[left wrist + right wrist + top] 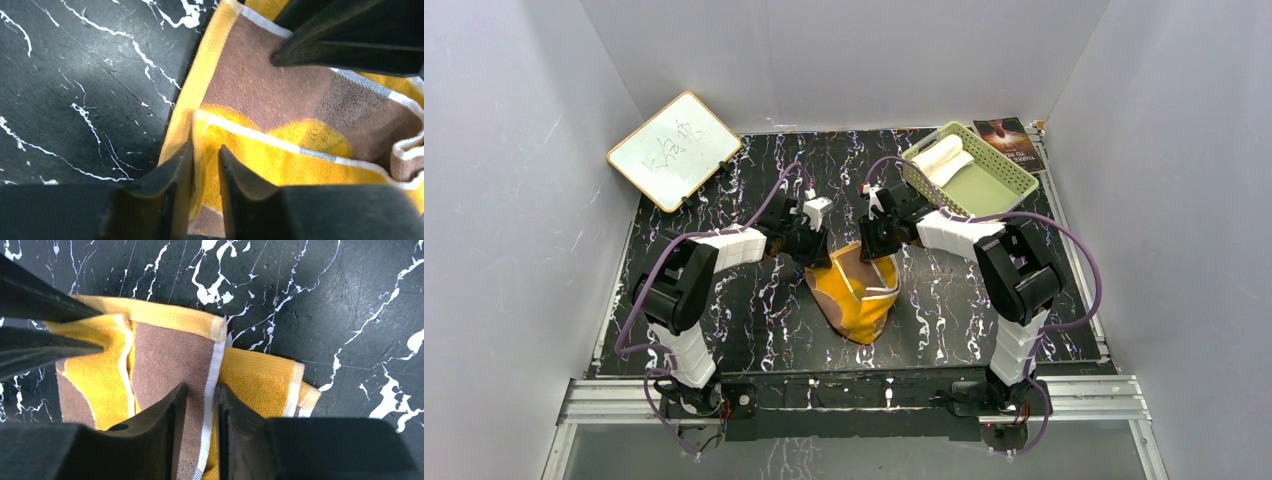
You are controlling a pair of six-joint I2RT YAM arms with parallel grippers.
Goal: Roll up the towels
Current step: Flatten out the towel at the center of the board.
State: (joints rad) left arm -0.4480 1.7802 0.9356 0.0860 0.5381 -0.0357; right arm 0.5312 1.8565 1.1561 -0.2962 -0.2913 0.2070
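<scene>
The black marbled surface (744,320) is carrying everything. A white board (674,150) is leaning at its far left corner, and a pale green basket (999,152) is sitting at the far right. The mustard-yellow towel (864,305), with brown patches and white stripes, is lying crumpled in the middle of the surface between the two arms. The cream-white towel (944,158) is resting inside the basket at its far end. The left claw (205,155) is pinching a yellow fold of the mustard towel's left edge, and the right claw (201,392) is clamping on its white-striped hem.
</scene>
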